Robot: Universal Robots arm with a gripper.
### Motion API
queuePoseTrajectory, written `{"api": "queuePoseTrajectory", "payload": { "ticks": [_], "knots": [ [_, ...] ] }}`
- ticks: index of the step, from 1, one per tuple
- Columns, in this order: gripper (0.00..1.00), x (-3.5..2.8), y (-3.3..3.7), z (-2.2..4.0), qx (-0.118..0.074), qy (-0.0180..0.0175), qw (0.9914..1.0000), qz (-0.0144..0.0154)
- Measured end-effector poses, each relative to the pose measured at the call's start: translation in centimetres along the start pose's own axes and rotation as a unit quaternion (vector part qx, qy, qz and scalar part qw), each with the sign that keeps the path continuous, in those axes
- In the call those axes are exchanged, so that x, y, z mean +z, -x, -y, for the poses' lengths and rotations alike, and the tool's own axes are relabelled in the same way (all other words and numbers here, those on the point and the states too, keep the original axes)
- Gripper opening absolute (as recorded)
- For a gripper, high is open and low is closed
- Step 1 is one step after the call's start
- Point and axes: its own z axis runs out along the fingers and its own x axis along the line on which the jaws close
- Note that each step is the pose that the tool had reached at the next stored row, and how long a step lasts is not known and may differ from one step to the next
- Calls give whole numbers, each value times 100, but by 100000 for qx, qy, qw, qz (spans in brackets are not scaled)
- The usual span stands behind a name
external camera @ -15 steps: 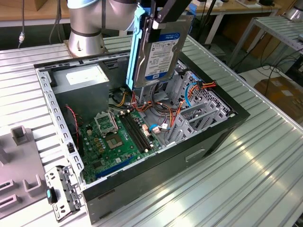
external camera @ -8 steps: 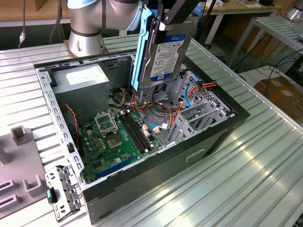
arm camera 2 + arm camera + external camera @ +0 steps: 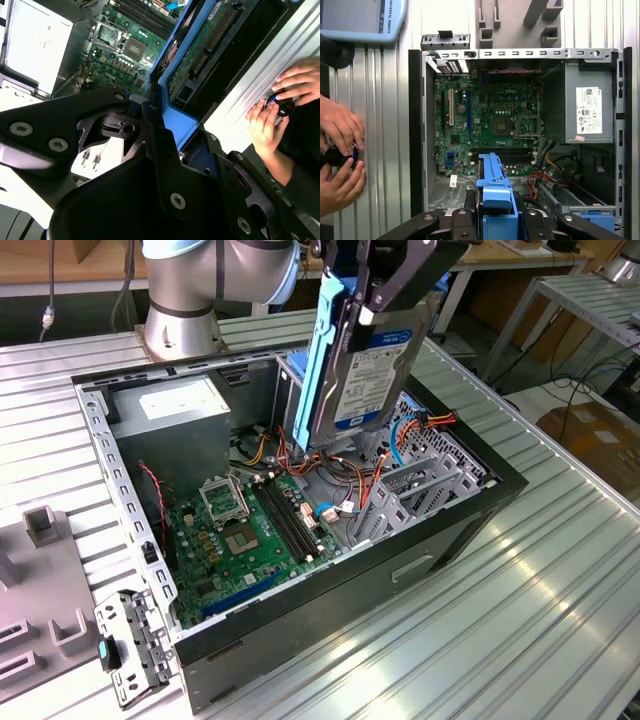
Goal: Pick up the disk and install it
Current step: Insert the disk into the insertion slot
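The disk (image 3: 372, 370) hangs upright above the open computer case (image 3: 470, 510), its labelled face toward the exterior view's right and a blue side rail (image 3: 325, 350) along its edge. My gripper (image 3: 373, 300) is shut on its upper end. In the second wrist view the disk's blue rail (image 3: 175, 120) runs out from between the black fingers (image 3: 165, 165) of the gripper (image 3: 172, 132). The first wrist view looks down past the gripper (image 3: 495, 222) and the disk's blue rail (image 3: 494, 182) into the case.
Inside the case lie the green motherboard (image 3: 240, 530), the grey power supply (image 3: 180, 420), loose cables (image 3: 330, 475) and a grey metal drive cage (image 3: 410, 495). A person's hands (image 3: 340, 150) rest on a black knob beside the case. Grey fixture blocks (image 3: 40, 590) sit on the ribbed metal table (image 3: 560, 580).
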Motion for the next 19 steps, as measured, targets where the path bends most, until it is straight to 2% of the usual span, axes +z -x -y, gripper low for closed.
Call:
{"api": "queuePoseTrajectory", "payload": {
  "ticks": [4, 8, 10, 13, 16, 18, 19],
  "knots": [
    [37, 9, -107, 17, 2, -4, 100000, -54],
    [37, 23, -150, 83, 2, -10, 100000, -109],
    [37, 28, -154, 169, 6, -7, 100000, -119],
    [37, 36, -153, 366, 0, -9, 100000, -157],
    [37, 38, -155, 497, 1, -6, 100000, -190],
    [37, 41, -155, 551, 0, -8, 100000, -186],
    [37, 41, -156, 552, 4, -9, 100000, -184]
  ]
}}
